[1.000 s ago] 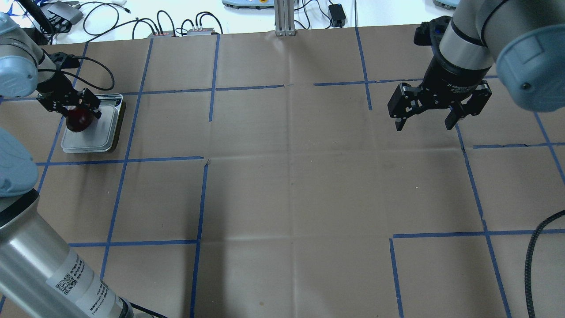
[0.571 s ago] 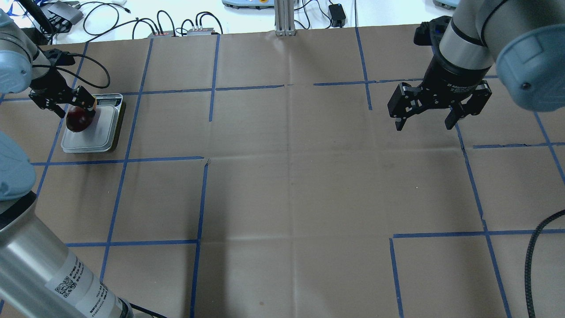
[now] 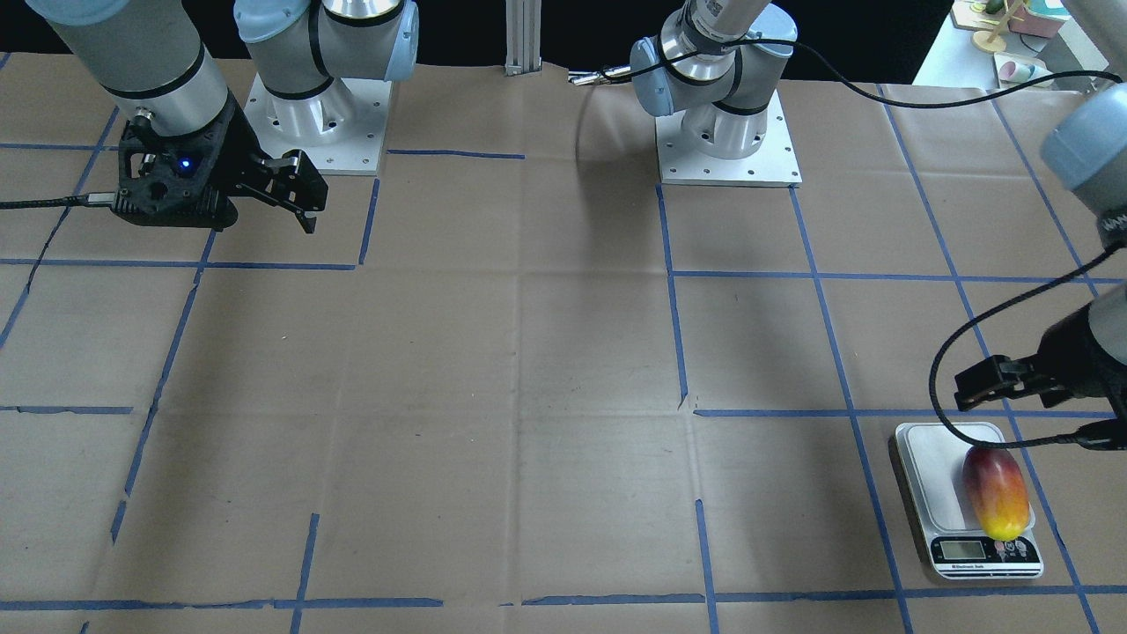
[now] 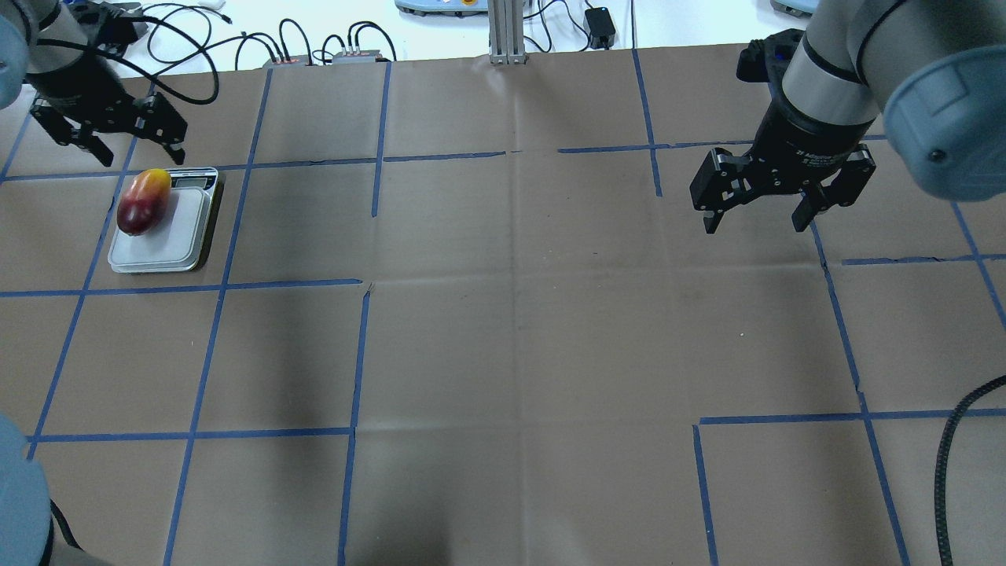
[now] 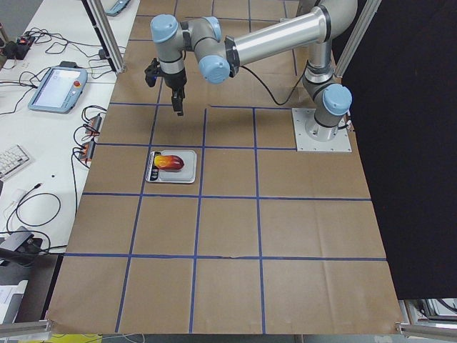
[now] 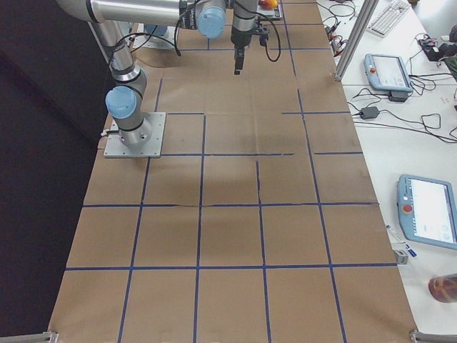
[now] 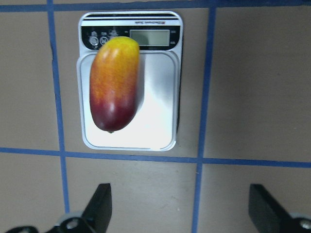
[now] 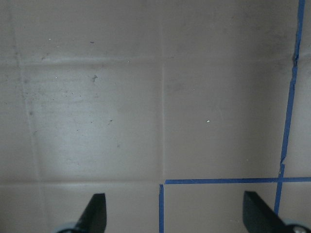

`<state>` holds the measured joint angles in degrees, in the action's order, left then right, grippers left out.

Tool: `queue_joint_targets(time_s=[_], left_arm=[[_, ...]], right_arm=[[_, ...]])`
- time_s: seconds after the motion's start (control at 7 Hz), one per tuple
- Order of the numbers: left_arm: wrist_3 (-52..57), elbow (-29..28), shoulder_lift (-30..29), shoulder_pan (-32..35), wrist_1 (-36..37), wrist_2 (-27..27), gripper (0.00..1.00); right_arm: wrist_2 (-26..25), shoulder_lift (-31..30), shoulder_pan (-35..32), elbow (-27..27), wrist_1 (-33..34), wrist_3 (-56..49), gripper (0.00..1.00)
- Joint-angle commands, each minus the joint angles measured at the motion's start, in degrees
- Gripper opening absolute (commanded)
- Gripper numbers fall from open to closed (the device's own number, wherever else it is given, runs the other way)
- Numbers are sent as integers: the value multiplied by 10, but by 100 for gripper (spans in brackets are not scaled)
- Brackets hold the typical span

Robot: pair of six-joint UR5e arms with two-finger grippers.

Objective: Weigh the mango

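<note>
Two pincers are hanging over the brown paper-covered surface, one toward each side. At far left in the overhead view, the left pincer is hovering in the air over the scale area with its fingers spread wide apart, gripping nothing and touching neither scale nor fruit.

Below it, the scale is lying flat on the surface inside a square of blue tape lines, with its display end pointing away from the robot. The mango is lying lengthwise on the scale's platform, toward the platform's left side. Its yellow end is overlapping the button strip beside the display and its dark red end is facing the robot.

In the left wrist view the mango is resting free, while the pincer's fingers are showing at the bottom corners, well apart from it. Whatever the display is showing is too faint to read.

Moving rightward, tape lines are crossing the creased paper. At far right the right pincer is hanging above the surface with its fingers likewise spread apart, holding nothing, well apart from the scale and mango.
</note>
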<state>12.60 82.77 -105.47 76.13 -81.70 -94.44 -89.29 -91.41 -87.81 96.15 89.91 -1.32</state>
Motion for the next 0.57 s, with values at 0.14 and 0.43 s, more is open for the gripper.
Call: queue_joint_targets(time_s=[0.14,0.43], left_arm=[[-59,67,86,117,-2,49,100],[-61,96,104,117,-2,50,100]], right_arm=[[0,0,0,0,0,0,100],[0,0,0,0,0,0,100]])
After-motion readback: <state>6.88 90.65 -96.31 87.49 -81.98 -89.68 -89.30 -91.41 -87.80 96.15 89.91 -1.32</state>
